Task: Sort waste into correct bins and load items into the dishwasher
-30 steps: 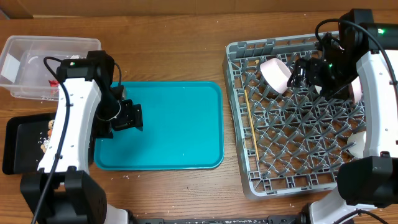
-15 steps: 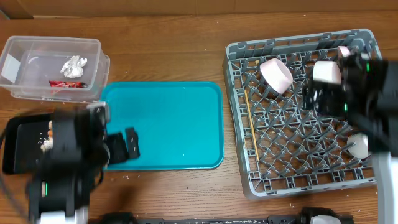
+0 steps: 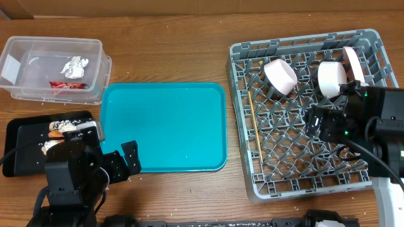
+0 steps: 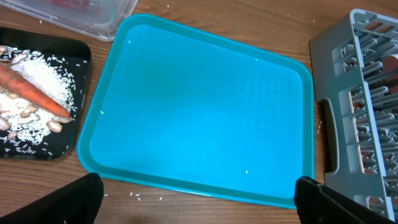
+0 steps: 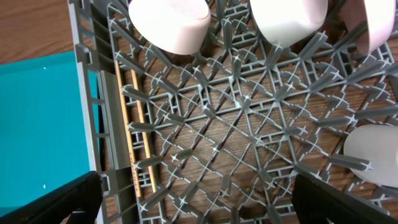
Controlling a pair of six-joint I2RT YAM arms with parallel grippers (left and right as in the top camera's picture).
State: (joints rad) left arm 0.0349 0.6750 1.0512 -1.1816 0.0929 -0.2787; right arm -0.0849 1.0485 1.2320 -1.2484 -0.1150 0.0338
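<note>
The grey dish rack holds a pink bowl, a white cup, a pink plate and wooden chopsticks. My right gripper hangs open and empty over the rack's middle. In the right wrist view it is above bare grid, with the bowl, cup and chopsticks ahead. My left gripper is open and empty at the front left corner of the teal tray. In the left wrist view it is at the tray's front edge.
A clear bin with wrappers stands at the back left. A black tray holds rice and a carrot. Another white dish lies in the rack's right side. Rice grains are scattered on the table.
Both arms pulled back toward the table's front edge. The right gripper left the white cup standing in the rack's back row. The left gripper moved from the tray's left edge to its front corner.
</note>
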